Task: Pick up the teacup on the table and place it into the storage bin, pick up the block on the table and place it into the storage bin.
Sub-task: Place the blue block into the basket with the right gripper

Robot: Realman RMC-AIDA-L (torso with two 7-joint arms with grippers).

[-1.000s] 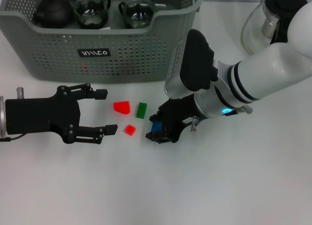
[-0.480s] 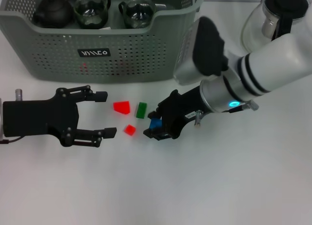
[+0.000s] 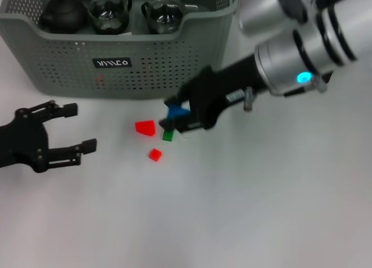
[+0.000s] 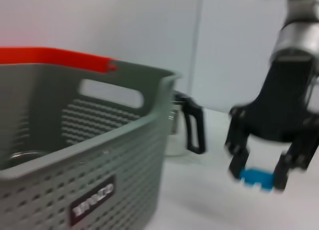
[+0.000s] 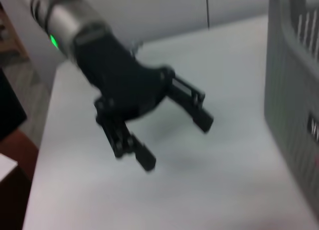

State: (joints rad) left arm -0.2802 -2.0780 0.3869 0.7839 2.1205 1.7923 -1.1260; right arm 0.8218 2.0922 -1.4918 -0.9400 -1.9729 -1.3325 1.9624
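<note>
Transport step: right end effector (image 3: 174, 118) clamped on blue block (image 3: 174, 111), lifted clear of tabletop (image 3: 261, 210), just before storage bin (image 3: 70, 76) front wall. Next: raise over rim, release inside. Left end effector (image 3: 78, 128) spread apart, idle.

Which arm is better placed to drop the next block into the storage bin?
Right. The right claw is shut on the blue block, lifted beside the storage bin. The left claw is open, holding nothing, farther from the bin.
</note>
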